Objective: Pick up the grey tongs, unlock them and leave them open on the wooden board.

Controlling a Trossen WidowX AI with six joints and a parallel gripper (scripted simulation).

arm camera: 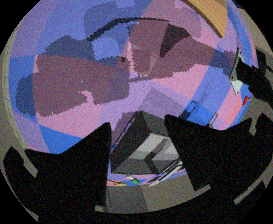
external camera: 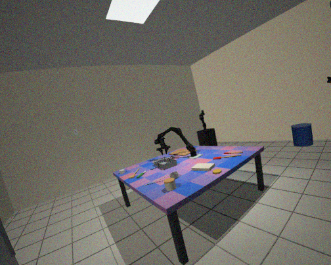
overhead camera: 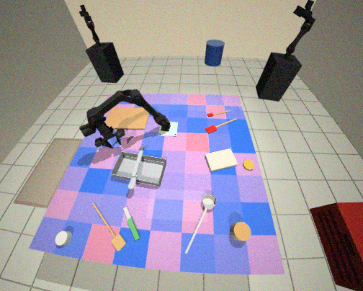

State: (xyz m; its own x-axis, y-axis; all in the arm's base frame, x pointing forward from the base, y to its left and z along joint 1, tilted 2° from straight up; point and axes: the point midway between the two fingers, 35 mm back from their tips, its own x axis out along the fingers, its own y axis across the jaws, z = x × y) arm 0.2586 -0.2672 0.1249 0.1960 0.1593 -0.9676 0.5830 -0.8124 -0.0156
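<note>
- One black parallel-jaw gripper (overhead camera: pixel 108 138) hovers half-open and empty, between the flat wooden board (overhead camera: pixel 127 118) and the grey metal roasting tin (overhead camera: pixel 139 168).
- Nothing is done yet, by appearances: the grey tongs (overhead camera: pixel 137 166) lie untouched across the tin; lifting, unlocking and placing remain.
- Nearby, a red-bladed spatula (overhead camera: pixel 216 127) and cream block (overhead camera: pixel 221 159) sit well apart; nothing blocks the approach.

Top view: high, angled down, whole checked cloth (overhead camera: pixel 189 230) in frame. Exterior: distant, room-wide, same table (external camera: pixel 199 177) at centre. Wrist: fisheye, close, facing down.
</note>
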